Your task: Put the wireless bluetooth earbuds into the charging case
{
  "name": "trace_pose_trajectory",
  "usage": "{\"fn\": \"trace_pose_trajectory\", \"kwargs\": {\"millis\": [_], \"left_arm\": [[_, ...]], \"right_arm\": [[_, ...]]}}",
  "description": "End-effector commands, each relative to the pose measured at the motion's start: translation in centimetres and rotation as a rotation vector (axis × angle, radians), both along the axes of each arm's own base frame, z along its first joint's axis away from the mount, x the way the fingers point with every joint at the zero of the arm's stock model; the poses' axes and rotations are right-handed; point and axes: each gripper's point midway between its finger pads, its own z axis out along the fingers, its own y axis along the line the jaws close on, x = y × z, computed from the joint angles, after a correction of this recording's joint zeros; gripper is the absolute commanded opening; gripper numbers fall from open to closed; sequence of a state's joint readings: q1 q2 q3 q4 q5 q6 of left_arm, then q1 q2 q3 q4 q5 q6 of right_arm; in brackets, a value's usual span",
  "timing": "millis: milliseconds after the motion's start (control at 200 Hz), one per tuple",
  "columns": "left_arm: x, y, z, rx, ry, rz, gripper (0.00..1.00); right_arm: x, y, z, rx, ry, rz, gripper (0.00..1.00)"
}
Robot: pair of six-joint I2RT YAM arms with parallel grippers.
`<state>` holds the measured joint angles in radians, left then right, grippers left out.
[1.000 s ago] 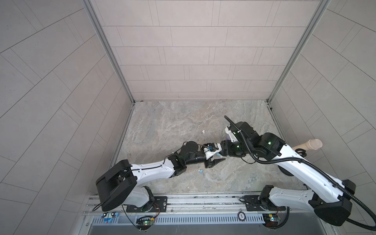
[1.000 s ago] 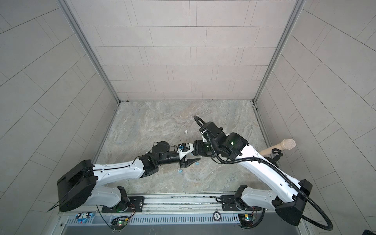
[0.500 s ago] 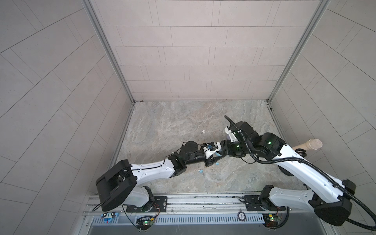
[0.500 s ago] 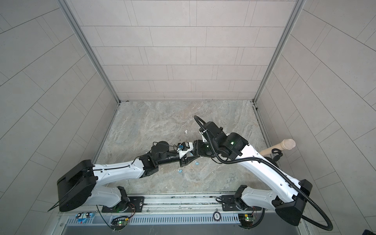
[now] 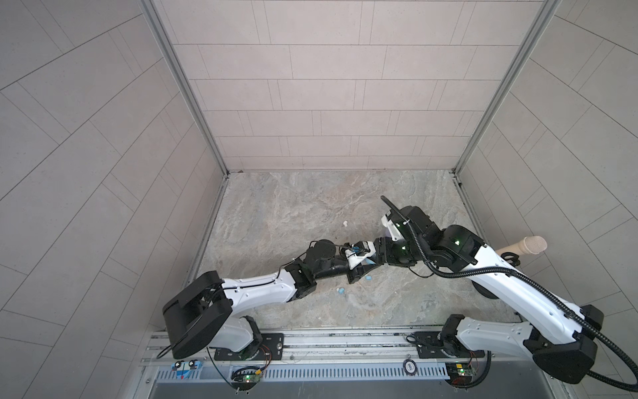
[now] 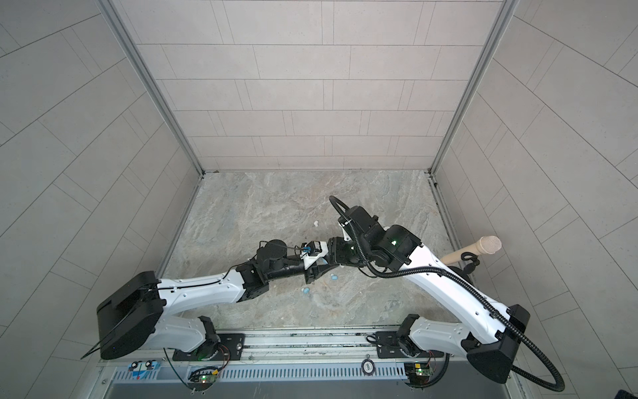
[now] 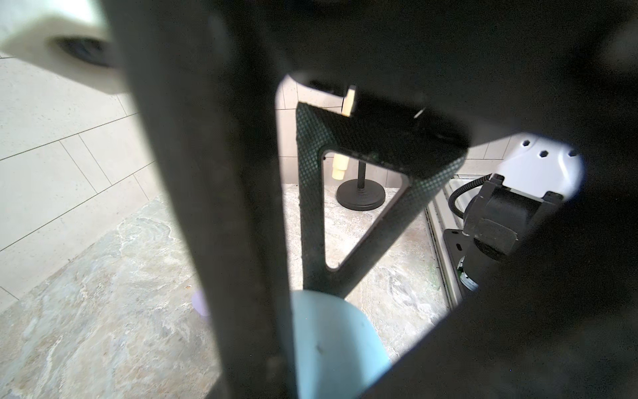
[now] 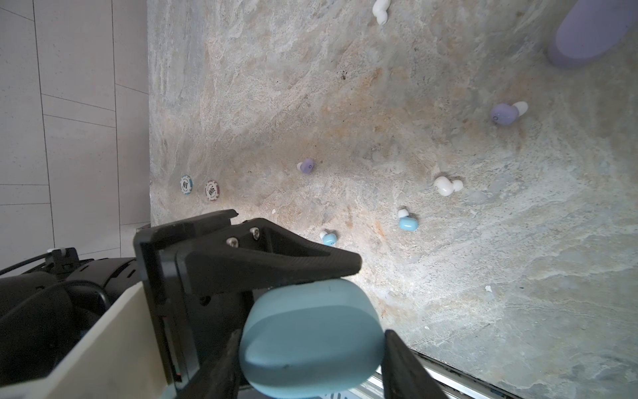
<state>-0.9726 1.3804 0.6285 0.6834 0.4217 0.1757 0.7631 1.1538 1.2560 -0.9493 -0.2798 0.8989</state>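
Stone tabletop [image 8: 379, 103]; blue case [image 8: 310, 331] lengthwise across right pincer [image 8: 310, 366].

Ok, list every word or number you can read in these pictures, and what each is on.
"10": on the blue-edged poker chip.
"100": on the red-edged poker chip beside it.
Round sticker on the slotted front strip: too small to read.
Nothing else is legible.

Illumination was bright, even and diffuse in both top views; shadows on the floor [image 5: 310, 207] were soft. Straight lines stayed essentially straight toward the frame edges. In the left wrist view the close foreground was dark and heavily blurred, and the light blue case [image 7: 331, 345] was out of focus.
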Motion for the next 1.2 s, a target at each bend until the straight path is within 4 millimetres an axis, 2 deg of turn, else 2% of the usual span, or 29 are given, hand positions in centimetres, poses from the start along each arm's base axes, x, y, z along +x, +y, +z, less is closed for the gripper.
{"fn": "trace_pose_trajectory", "kwargs": {"millis": [0,85,280,506,711,851,1046,1196], "left_arm": [[-0.2,-0.4,-0.9,0.04,0.009,-0.007,0.31],[-0.1,-0.3,-1.0,0.045,0.016,0.0,0.26],[0.0,-0.1,-1.2,0.047,0.031,0.013,0.12],[0.0,0.4,-1.3,0.038,0.06,0.034,0.0],[-0.6,1.0,-0.7,0.015,0.088,0.034,0.0],[-2.2,1.4,0.4,-0.014,0.101,-0.032,0.0],[-4.8,2.2,2.3,-0.074,0.166,-0.182,0.0],[-4.7,2.6,2.5,-0.103,0.234,-0.214,0.0]], "right_arm": [[0.0,2.3,1.4,0.093,-0.01,0.05,0.5],[0.0,2.3,1.5,0.095,-0.015,0.048,0.55],[0.1,1.6,2.0,0.1,-0.032,0.031,0.76],[0.5,-0.8,3.7,0.102,-0.131,-0.033,0.98],[0.4,-3.8,3.4,0.073,-0.13,-0.073,1.0],[0.0,-5.7,3.5,-0.006,-0.183,-0.017,0.99],[-1.3,-5.7,4.6,-0.084,-0.387,0.255,0.99],[-2.3,-5.0,6.4,-0.093,-0.601,0.409,0.97]]}}
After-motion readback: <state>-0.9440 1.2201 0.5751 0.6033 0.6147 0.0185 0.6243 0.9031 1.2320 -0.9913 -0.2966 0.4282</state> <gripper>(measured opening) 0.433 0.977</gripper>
